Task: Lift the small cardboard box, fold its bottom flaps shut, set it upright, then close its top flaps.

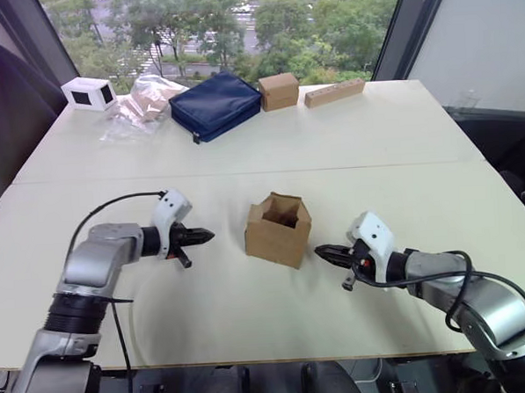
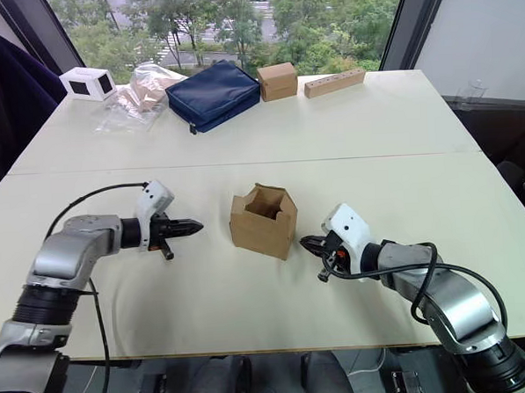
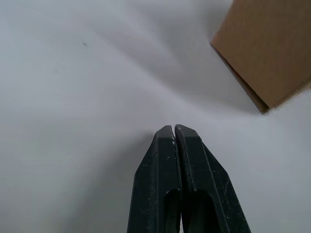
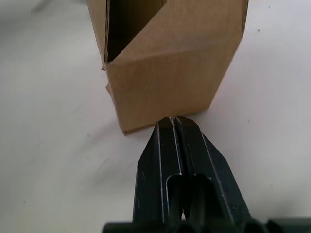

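The small cardboard box (image 1: 278, 230) stands upright in the middle of the near table, its top open with short flaps sticking up. My left gripper (image 1: 206, 236) hovers a short way to its left, fingers shut and empty, pointing at the box. My right gripper (image 1: 322, 250) sits just right of the box, also shut with nothing in it, its tips close to the box's lower corner. In the right wrist view the box (image 4: 170, 58) stands right in front of the shut fingers (image 4: 176, 127). The left wrist view catches one corner of the box (image 3: 269, 48).
At the far side of the table lie a white box (image 1: 89, 94), a clear plastic bag (image 1: 141, 104), a navy pouch (image 1: 215, 105), a tidy brown cube carton (image 1: 278, 91) and a long tan block (image 1: 334, 92). A seam (image 1: 244, 173) runs across the table.
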